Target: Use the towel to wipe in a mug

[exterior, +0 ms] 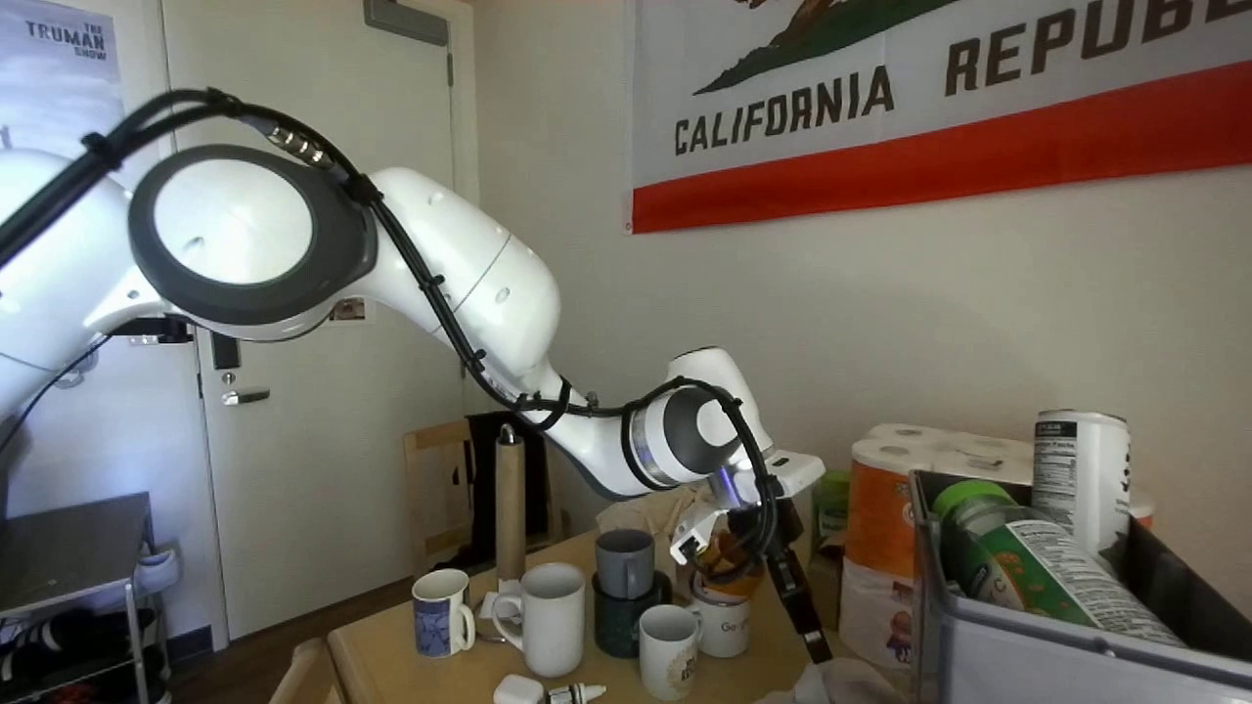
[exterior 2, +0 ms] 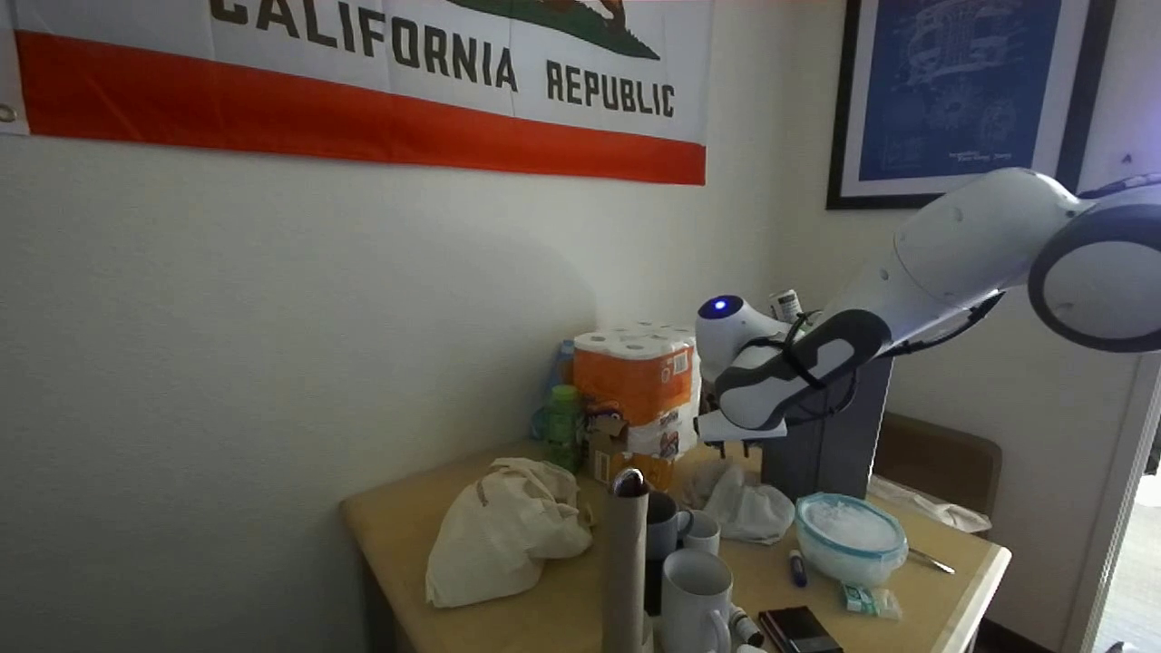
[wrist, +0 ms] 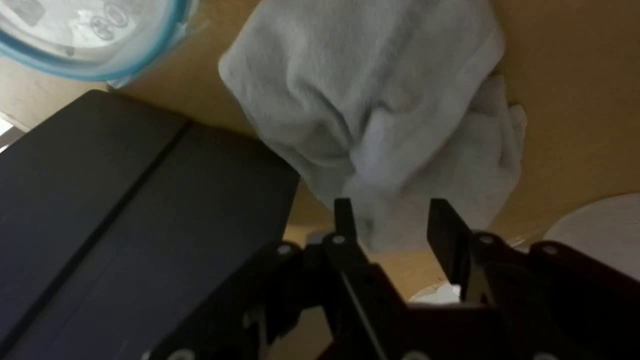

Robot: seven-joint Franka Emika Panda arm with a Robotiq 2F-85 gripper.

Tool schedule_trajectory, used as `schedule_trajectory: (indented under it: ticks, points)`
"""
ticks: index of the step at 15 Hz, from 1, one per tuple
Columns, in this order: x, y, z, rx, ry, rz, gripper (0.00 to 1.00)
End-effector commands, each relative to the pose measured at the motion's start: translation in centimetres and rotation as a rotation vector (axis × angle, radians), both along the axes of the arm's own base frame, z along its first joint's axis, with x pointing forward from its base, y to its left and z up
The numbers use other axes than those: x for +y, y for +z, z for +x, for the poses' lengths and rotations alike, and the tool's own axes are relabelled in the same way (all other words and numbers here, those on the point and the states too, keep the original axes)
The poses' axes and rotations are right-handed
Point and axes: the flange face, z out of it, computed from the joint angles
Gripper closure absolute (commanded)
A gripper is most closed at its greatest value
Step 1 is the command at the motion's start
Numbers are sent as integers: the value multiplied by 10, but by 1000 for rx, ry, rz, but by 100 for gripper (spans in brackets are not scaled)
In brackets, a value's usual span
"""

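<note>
A crumpled pale grey towel [wrist: 380, 115] lies on the table in the wrist view. It also shows in both exterior views, at the bottom edge [exterior: 853, 680] and on the table below the hand [exterior 2: 748, 510]. My gripper [wrist: 393, 207] is open, its fingers apart over the towel's near end with nothing held between them; contact is unclear. In an exterior view its fingers [exterior: 820, 653] point down at the towel. Several mugs stand together: a tall white mug [exterior: 553, 626], a blue-patterned mug [exterior: 440, 614], a grey mug [exterior: 624, 564] on a dark green one [exterior: 626, 621], and a printed white mug [exterior: 669, 653].
A tall grey bin [exterior: 939, 596] with a bottle and can stands close beside the towel, also in the wrist view [wrist: 150, 215]. A teal-rimmed bowl [exterior 2: 851, 537], paper packs [exterior 2: 635, 390], a cloth bag [exterior 2: 508, 535] and an upright roll stand [exterior 2: 626, 571] surround the mugs.
</note>
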Motion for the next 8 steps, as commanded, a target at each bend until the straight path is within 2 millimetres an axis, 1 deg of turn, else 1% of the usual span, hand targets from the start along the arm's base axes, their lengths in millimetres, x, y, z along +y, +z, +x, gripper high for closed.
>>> schedule_trajectory:
  ticks: [1,4,5,8]
  points:
    - [19,34,9,-26,18,-16,24]
    - [43,66,13,-47,62,-28,2]
    - [53,79,12,-43,78,-26,0]
    - [79,118,5,-13,144,-9,0]
